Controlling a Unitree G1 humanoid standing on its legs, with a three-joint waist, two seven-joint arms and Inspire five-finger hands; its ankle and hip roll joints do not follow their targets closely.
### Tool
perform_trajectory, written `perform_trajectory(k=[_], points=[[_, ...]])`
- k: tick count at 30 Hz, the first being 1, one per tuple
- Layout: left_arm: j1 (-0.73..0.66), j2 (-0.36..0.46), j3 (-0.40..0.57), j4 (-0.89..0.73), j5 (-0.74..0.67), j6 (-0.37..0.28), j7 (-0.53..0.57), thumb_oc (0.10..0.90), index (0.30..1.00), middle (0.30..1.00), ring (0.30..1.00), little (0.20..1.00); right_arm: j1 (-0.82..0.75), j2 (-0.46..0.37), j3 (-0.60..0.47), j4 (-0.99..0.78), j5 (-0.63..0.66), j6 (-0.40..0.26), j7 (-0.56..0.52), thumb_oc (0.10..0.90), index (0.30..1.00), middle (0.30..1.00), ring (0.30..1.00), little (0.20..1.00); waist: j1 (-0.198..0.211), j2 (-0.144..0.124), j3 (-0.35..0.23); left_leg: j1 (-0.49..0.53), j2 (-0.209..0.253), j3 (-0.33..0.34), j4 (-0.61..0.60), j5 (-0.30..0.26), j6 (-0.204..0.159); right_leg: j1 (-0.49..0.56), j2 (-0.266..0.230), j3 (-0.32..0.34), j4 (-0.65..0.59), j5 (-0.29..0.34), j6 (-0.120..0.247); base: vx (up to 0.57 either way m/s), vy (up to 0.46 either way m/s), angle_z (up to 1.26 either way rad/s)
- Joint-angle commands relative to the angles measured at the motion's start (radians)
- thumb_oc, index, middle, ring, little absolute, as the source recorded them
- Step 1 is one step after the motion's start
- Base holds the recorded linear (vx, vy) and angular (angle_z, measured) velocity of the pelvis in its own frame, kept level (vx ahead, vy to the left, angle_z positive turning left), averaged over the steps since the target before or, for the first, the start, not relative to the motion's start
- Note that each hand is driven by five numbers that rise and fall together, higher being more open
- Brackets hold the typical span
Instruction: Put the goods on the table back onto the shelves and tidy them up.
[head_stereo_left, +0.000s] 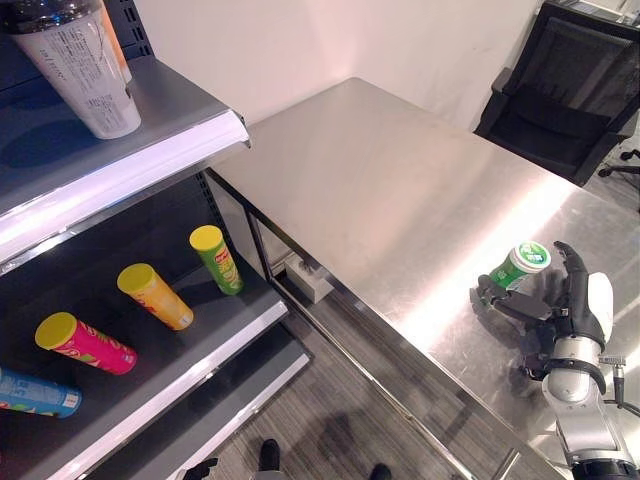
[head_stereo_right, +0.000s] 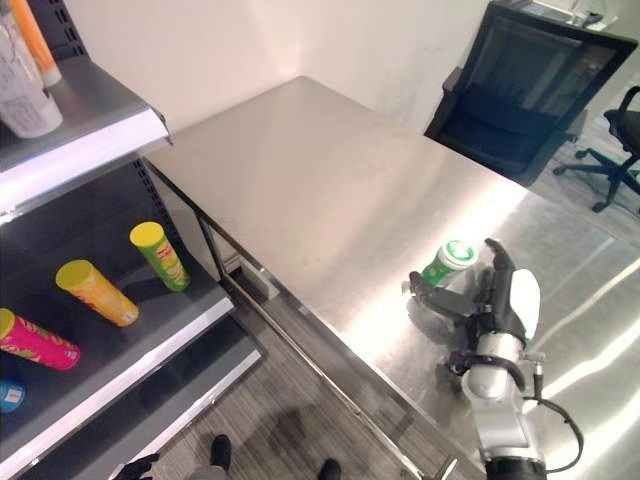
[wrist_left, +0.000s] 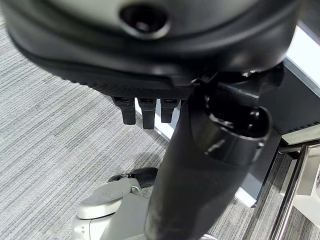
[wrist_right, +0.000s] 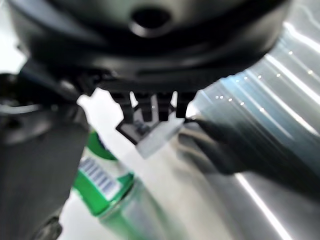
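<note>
- A green can (head_stereo_left: 518, 265) with a white-and-green lid stood upright on the steel tabletop (head_stereo_left: 400, 190), near the edge closest to the robot on its right side.
- The right hand (head_stereo_left: 560, 305) rested on the tabletop just beside the green can, fingers stretched past one side of it and the black thumb on the other, so the can sat between them.
- In the right wrist view the green can (wrist_right: 107, 187) stood past the fingers, but I could not tell whether the hand was touching it or had closed on it.
- The left hand (wrist_left: 150, 107) hung above grey carpeted floor (wrist_left: 50, 140), its fingers pointing straight down and holding nothing.
- To the robot's left stood a shelf unit (head_stereo_left: 150, 150) with grey shelves.
- On its upper shelf stood a tall white canister (head_stereo_left: 85, 70) with a dark lid.
- On the lower shelf stood four tubes upright, well apart: a green tube (head_stereo_left: 217, 259), an orange tube (head_stereo_left: 155, 296), a pink tube (head_stereo_left: 85, 343) and a blue tube (head_stereo_left: 38, 393).
- A black office chair (head_stereo_left: 570, 90) stood at the far end of the tabletop.
</note>
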Motion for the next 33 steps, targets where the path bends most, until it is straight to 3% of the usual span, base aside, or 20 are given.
perform_trajectory(k=[1,17,22,28,30,31,33], points=[[-0.046,0.037,-0.028,0.023,0.014,-0.017,0.026,0.800,0.900,0.900,0.900,0.900,-0.094,-0.058,-0.055,-0.074,-0.011,-0.045,-0.045,0.400,0.300,0.300,0.300,0.300,0.014,-0.010,-0.024,0.045,0.057,0.016,0.003,-0.060,-0.033,0.034,-0.050,-0.022,0.015,-0.069,0.062,0.00,0.000,0.00],[-0.047,0.036,-0.011,0.020,0.014,-0.011,0.027,0.800,0.900,0.900,0.900,0.900,-0.063,-0.061,-0.107,-0.175,0.020,-0.060,-0.022,0.400,0.300,0.300,0.300,0.300,-0.001,-0.016,-0.029,0.056,0.062,0.025,0.003,-0.064,-0.035,0.040,-0.048,-0.017,0.015,-0.072,0.062,0.00,0.000,0.00],[-0.047,0.050,0.001,0.009,0.006,-0.010,0.022,0.800,0.900,0.900,0.900,0.900,-0.104,-0.100,-0.111,-0.261,0.078,-0.092,0.019,0.400,0.300,0.300,0.300,0.300,0.002,-0.018,-0.037,0.062,0.066,0.025,0.003,-0.060,-0.039,0.046,-0.046,-0.019,0.015,-0.075,0.059,-0.02,-0.015,0.00],[-0.049,0.070,0.014,0.002,-0.016,-0.018,0.011,0.800,0.900,0.900,0.900,0.900,-0.188,-0.205,-0.108,-0.313,0.227,-0.159,0.086,0.400,0.300,0.300,0.300,0.300,0.012,-0.022,-0.054,0.066,0.077,0.019,0.003,-0.048,-0.051,0.058,-0.036,-0.026,0.015,-0.085,0.051,-0.03,-0.041,0.01],[-0.047,0.082,0.019,0.001,-0.031,-0.022,0.000,0.800,0.900,0.900,0.900,0.900,-0.239,-0.261,-0.082,-0.312,0.356,-0.188,0.151,0.400,0.300,0.300,0.300,0.300,0.023,-0.025,-0.064,0.067,0.084,0.015,0.007,-0.040,-0.060,0.066,-0.027,-0.031,0.015,-0.092,0.046,-0.05,-0.080,0.02],[-0.048,0.080,0.020,0.001,-0.031,-0.022,0.000,0.800,0.900,0.900,0.900,0.900,-0.243,-0.264,-0.080,-0.309,0.358,-0.189,0.152,0.400,0.300,0.300,0.300,0.300,0.022,-0.023,-0.063,0.067,0.084,0.015,0.006,-0.040,-0.060,0.067,-0.027,-0.031,0.015,-0.092,0.045,-0.06,-0.111,0.03],[-0.045,0.089,0.020,0.010,-0.043,-0.027,-0.020,0.800,0.900,0.900,0.900,0.900,-0.310,-0.319,-0.051,-0.289,0.514,-0.216,0.228,0.400,0.300,0.300,0.300,0.300,0.041,-0.026,-0.073,0.063,0.096,0.006,0.009,-0.024,-0.074,0.076,-0.014,-0.041,0.015,-0.102,0.038,-0.05,-0.091,0.06]])
